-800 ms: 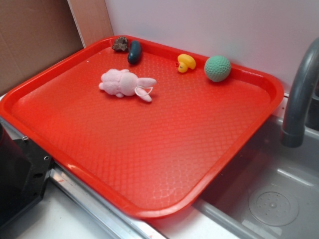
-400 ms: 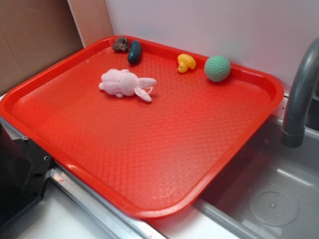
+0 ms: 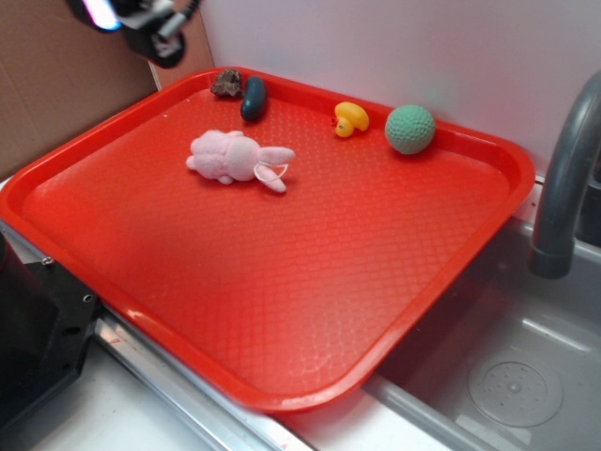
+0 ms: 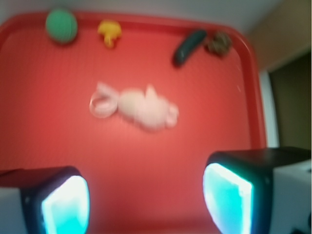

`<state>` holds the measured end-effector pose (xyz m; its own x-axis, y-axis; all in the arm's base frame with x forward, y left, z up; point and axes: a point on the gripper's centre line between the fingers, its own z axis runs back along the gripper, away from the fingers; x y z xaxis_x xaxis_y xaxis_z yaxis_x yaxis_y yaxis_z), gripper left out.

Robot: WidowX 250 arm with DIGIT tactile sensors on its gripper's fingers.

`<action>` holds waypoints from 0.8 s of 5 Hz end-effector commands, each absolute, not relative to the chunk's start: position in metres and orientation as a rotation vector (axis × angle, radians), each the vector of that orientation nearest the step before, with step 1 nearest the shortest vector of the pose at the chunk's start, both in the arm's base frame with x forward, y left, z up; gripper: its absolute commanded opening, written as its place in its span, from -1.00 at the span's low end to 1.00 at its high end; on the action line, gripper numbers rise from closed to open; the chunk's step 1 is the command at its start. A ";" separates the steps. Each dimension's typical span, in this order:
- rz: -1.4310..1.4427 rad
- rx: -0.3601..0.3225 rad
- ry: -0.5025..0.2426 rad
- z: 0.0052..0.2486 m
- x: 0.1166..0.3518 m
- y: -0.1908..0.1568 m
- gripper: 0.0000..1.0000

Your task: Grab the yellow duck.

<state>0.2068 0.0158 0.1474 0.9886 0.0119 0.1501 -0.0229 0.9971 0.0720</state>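
The yellow duck [image 3: 351,118] is a tiny glossy toy with an orange beak, sitting near the far rim of the red tray [image 3: 282,282], just left of the green ball [image 3: 410,129]. In the wrist view the duck [image 4: 110,32] lies at the top, right of the ball [image 4: 61,25]. My gripper [image 3: 141,23] hangs high at the top left of the exterior view, above the tray's far left corner and far from the duck. In the wrist view the gripper [image 4: 146,200] is open and empty, its two fingers wide apart over bare tray.
A pink plush bunny [image 3: 235,157] lies in the tray's far middle. A dark green pickle-shaped toy [image 3: 253,98] and a brown lump [image 3: 226,84] sit at the far left corner. A grey faucet [image 3: 568,178] and sink [image 3: 507,376] are at the right.
The gripper has come into the exterior view at the top left; before it was out of sight. The toys on the tray have not moved.
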 end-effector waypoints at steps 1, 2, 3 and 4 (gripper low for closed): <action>-0.089 0.016 -0.227 0.095 0.287 0.025 1.00; -0.149 0.027 -0.221 0.072 0.309 0.010 1.00; -0.176 0.085 -0.227 0.059 0.328 0.001 1.00; -0.191 0.093 -0.207 0.035 0.354 -0.002 1.00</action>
